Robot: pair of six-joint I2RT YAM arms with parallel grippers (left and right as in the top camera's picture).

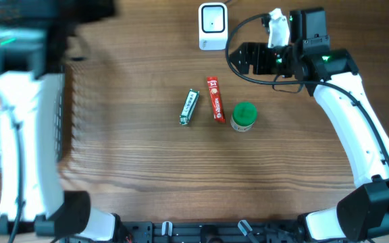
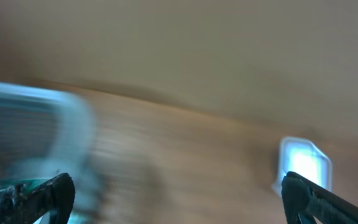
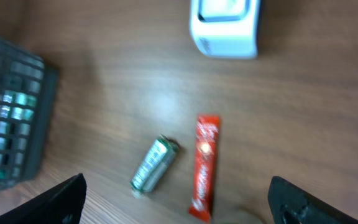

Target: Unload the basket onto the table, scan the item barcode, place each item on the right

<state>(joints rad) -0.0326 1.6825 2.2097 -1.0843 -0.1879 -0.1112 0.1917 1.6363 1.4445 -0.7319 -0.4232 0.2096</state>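
Three items lie mid-table: a green pack, a red bar and a small green-lidded jar. The white barcode scanner stands at the far edge. My right gripper hovers between the scanner and the jar, open and empty. In the right wrist view its wide-apart fingers frame the green pack and red bar, with the scanner beyond. My left gripper is open and empty in a motion-blurred view, the scanner at its right. The left arm is smeared at the table's left.
A dark wire basket holding packaged goods sits at the table's left side, partly covered by the left arm in the overhead view. A black cable loops from the right arm near the scanner.
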